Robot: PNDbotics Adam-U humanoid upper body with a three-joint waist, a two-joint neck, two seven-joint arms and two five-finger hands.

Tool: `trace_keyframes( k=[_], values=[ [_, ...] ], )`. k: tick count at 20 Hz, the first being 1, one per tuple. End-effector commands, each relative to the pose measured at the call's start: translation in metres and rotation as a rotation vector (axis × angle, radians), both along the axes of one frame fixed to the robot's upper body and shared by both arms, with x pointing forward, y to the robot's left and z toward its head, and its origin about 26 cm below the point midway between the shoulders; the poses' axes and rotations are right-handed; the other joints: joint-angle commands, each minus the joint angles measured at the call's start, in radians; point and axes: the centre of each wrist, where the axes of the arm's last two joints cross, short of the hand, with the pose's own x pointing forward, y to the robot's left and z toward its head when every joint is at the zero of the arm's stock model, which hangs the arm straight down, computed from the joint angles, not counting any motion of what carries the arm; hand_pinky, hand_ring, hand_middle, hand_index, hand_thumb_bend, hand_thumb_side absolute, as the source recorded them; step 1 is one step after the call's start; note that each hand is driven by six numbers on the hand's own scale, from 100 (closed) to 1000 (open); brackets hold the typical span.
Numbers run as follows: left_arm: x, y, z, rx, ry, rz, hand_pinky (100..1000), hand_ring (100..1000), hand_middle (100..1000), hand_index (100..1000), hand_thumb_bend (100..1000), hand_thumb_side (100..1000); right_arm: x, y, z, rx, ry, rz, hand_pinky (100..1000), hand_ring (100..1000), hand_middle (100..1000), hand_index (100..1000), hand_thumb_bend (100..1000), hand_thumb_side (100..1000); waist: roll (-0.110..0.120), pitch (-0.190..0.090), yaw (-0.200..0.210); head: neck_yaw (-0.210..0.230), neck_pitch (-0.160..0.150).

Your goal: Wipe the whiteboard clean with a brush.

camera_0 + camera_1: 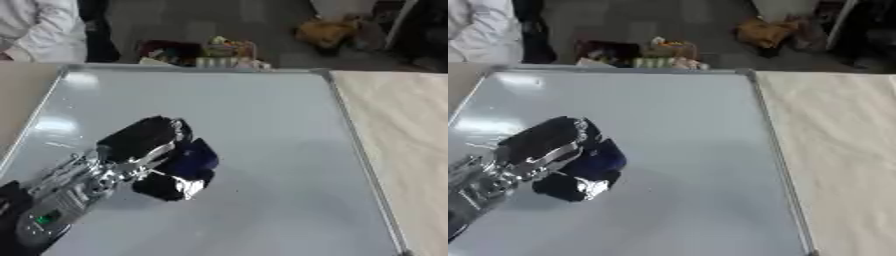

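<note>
A whiteboard with a metal frame lies flat and fills most of both views; its surface looks blank. My left hand comes in from the lower left over the board's left half. Its fingers are curled around a dark blue brush, which shows between the fingers and the thumb and is held above the board. The right hand shows in neither view.
A cream cloth extends to the right of the board's frame. Beyond the far edge lie a box of small items and a brown bag on the floor. A white sleeve shows at the top left.
</note>
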Motion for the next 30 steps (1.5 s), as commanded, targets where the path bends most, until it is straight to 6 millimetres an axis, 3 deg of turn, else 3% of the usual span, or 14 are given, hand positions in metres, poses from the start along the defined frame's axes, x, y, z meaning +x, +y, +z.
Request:
trace_keyframes(
  k=[1,14,18,22,26,30],
  values=[
    [-0.004,0.006,0.008,0.046,0.018,-0.047,416,463,299,606,100,557,-0.003,-0.002,0.006,-0.006,-0.016,-0.006,836,782,657,832,100,1000,0.001,-0.027,0.0,-0.004,-0.006],
    [-0.007,0.014,0.009,0.13,0.003,-0.226,452,513,385,639,100,532,-0.003,-0.003,0.005,-0.002,-0.014,-0.013,836,782,656,832,100,1000,0.002,-0.027,-0.001,-0.018,0.0],
    [-0.007,0.015,0.008,0.151,-0.025,-0.264,456,532,419,642,100,526,-0.003,-0.003,0.005,-0.001,-0.014,-0.013,836,782,656,832,100,1000,0.001,-0.03,-0.001,-0.049,0.033],
    [-0.009,0.015,0.008,0.18,-0.062,-0.302,459,540,437,645,100,526,-0.003,-0.002,0.005,-0.001,-0.016,-0.01,836,782,656,832,100,1000,-0.002,-0.033,0.0,-0.108,0.064],
    [-0.007,0.017,0.006,0.208,-0.077,-0.303,484,594,512,703,165,590,-0.003,-0.002,0.005,-0.002,-0.017,-0.009,836,782,656,831,100,1000,-0.005,-0.032,0.001,-0.13,0.064],
    [-0.003,0.019,0.003,0.234,-0.077,-0.26,481,591,501,702,187,630,-0.003,-0.002,0.005,-0.002,-0.015,-0.01,836,782,655,831,100,1000,-0.006,-0.03,0.002,-0.13,0.058]
  ],
)
